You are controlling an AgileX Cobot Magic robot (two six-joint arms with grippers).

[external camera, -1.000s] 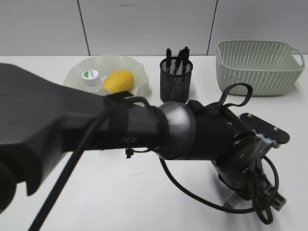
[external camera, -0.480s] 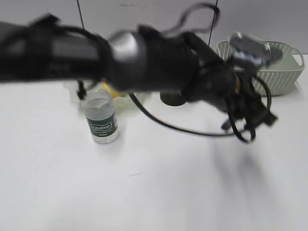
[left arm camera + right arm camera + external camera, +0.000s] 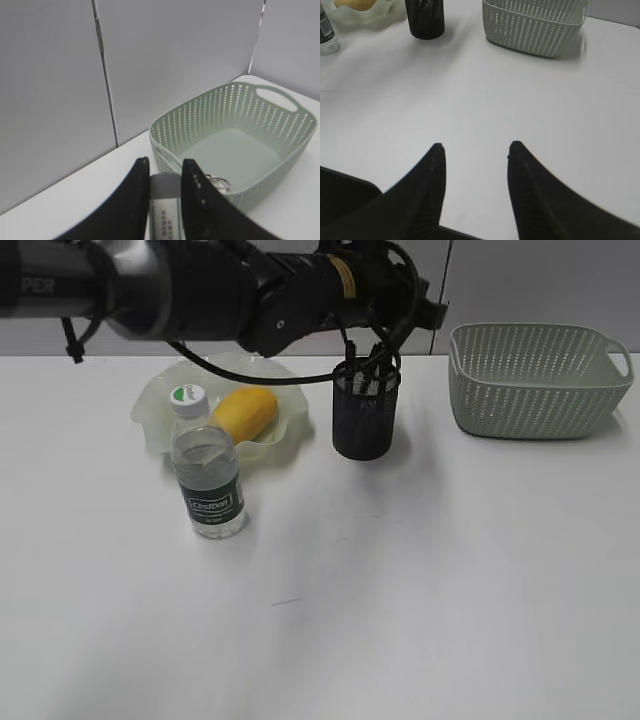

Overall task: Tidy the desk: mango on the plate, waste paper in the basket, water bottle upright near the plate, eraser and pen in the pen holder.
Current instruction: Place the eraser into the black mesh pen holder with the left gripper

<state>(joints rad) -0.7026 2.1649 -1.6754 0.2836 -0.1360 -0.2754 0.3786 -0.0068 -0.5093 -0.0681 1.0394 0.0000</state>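
A large plain white desk (image 3: 420, 590) is seen from the front. At back left, a smooth yellow-orange mango (image 3: 245, 411) lies in a shallow translucent pale-green plate with a ruffled rim (image 3: 288, 430). Just in front of the plate, a small clear plastic water bottle with a dark green label (image 3: 209, 490) stands upright. A white cap (image 3: 187, 398) sits on top of it. A black wire-mesh pen holder (image 3: 364, 410) stands beside the plate, dark pens apparently inside, though the arm hides its top. At back right sits a pale sage-green woven-look plastic basket (image 3: 535, 380).

The left gripper (image 3: 166, 197) reaches across above the pen holder, its black jaws clamped on a small grey and white block, probably the eraser (image 3: 165, 205). The right gripper (image 3: 476, 165) hovers over bare desk, jaws apart, holding nothing.

Mango and bottle look placed. The eraser is not yet dropped. The waste paper cannot be confirmed; something pale shows in the basket behind the left jaw.
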